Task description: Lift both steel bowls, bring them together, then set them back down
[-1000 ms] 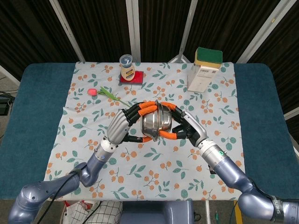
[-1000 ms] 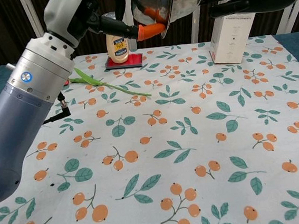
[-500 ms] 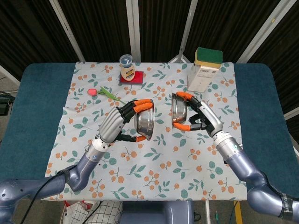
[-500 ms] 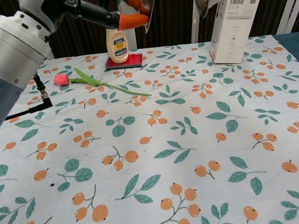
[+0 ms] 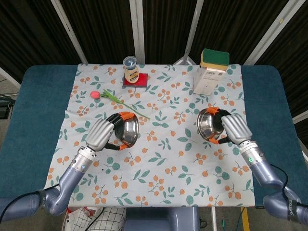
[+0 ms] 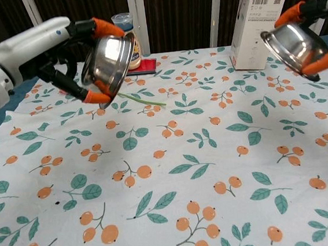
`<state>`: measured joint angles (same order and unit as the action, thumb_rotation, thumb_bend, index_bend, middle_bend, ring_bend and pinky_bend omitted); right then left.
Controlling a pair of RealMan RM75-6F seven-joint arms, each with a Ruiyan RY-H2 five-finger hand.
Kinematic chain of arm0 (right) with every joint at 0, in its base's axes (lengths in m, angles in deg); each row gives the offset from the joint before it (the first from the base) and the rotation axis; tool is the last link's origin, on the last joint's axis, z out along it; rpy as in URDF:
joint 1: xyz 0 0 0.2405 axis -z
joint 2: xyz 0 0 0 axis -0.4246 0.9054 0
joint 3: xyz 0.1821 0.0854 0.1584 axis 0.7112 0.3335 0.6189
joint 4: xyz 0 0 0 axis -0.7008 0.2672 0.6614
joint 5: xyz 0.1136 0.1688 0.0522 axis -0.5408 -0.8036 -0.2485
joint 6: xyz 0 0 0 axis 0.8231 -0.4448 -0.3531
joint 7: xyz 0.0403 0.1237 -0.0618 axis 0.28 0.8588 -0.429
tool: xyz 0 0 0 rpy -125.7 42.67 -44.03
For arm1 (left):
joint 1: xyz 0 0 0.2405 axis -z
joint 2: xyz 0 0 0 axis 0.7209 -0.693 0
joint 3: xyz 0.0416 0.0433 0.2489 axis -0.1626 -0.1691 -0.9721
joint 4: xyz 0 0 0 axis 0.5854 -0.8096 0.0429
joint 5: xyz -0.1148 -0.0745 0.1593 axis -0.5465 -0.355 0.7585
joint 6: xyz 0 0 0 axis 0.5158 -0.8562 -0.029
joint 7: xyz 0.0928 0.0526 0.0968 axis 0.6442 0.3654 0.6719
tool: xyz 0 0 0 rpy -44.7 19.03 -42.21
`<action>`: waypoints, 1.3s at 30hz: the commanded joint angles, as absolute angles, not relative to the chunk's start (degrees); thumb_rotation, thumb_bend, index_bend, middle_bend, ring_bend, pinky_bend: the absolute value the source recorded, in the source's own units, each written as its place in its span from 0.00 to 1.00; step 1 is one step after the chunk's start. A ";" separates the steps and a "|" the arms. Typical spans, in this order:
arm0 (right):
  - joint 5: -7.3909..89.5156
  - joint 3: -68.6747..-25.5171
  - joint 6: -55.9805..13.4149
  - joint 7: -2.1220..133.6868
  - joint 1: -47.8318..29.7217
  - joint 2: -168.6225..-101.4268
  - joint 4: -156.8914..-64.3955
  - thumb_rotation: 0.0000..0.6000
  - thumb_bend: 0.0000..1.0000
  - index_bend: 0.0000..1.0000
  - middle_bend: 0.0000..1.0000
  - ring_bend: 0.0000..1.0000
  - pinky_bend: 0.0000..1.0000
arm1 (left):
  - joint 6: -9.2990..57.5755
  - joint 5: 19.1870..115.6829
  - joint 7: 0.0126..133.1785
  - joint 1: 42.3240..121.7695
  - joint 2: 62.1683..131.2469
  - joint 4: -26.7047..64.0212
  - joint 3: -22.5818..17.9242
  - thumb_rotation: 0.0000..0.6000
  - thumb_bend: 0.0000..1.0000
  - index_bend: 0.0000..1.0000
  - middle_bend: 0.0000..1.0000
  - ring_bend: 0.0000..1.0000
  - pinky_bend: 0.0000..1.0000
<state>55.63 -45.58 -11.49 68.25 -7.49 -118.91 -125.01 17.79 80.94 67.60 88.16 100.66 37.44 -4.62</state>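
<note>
Two shiny steel bowls hang above the flowered cloth, well apart. My left hand (image 5: 102,134) (image 6: 64,57) grips the left bowl (image 5: 128,132) (image 6: 108,59) by its rim with orange-tipped fingers, the bowl tilted on its side with its mouth toward the middle. My right hand (image 5: 234,128) (image 6: 318,29) holds the right bowl (image 5: 210,124) (image 6: 292,45), also tilted, over the right part of the cloth. In the chest view both bowls are clearly off the table.
A mayonnaise jar (image 5: 130,70) stands on a red coaster at the back centre. A white carton (image 5: 208,77) with a green-yellow sponge (image 5: 215,57) on top stands back right. A tulip (image 5: 113,97) lies behind the left bowl. Blue table (image 5: 33,110) borders the cloth.
The bowls were pressed together at the centre one second ago. Both hands have since drawn apart and come lower, the left bowl going left, the right bowl going right.
</note>
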 commanded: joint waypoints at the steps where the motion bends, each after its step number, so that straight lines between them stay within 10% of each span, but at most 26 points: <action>1: 62.99 -51.59 -17.24 59.87 -5.87 -125.47 -115.45 1.00 0.63 0.97 0.92 1.00 1.00 | 21.91 75.70 71.38 86.96 99.26 40.82 -4.94 1.00 0.36 0.38 0.63 0.48 0.63; 13: 68.34 -56.49 -21.34 58.62 -4.16 -134.88 -104.75 1.00 0.63 0.84 0.84 0.91 1.00 | 26.37 71.47 81.04 86.30 100.76 37.57 -6.80 1.00 0.29 0.23 0.51 0.40 0.52; 26: 70.88 -58.85 -20.45 58.42 -4.79 -135.97 -103.60 1.00 0.61 0.01 0.28 0.40 0.64 | 29.51 72.46 80.17 86.11 102.46 33.88 -6.52 1.00 0.10 0.00 0.11 0.09 0.30; 33: 68.89 -58.69 -18.39 55.20 -4.76 -134.20 -108.32 0.98 0.39 0.00 0.03 0.15 0.46 | 29.08 73.60 79.11 85.57 102.93 33.45 -5.86 1.00 0.03 0.00 0.01 0.01 0.22; 39: 67.27 -58.70 -16.04 52.90 -5.17 -132.43 -113.02 0.86 0.31 0.00 0.00 0.04 0.39 | 30.25 73.17 79.10 85.53 102.89 34.12 -5.40 1.00 0.02 0.00 0.00 0.00 0.14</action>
<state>67.75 -58.72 -16.58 53.45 -5.03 -133.01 -112.03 30.22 73.13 79.14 85.54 102.89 34.07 -5.45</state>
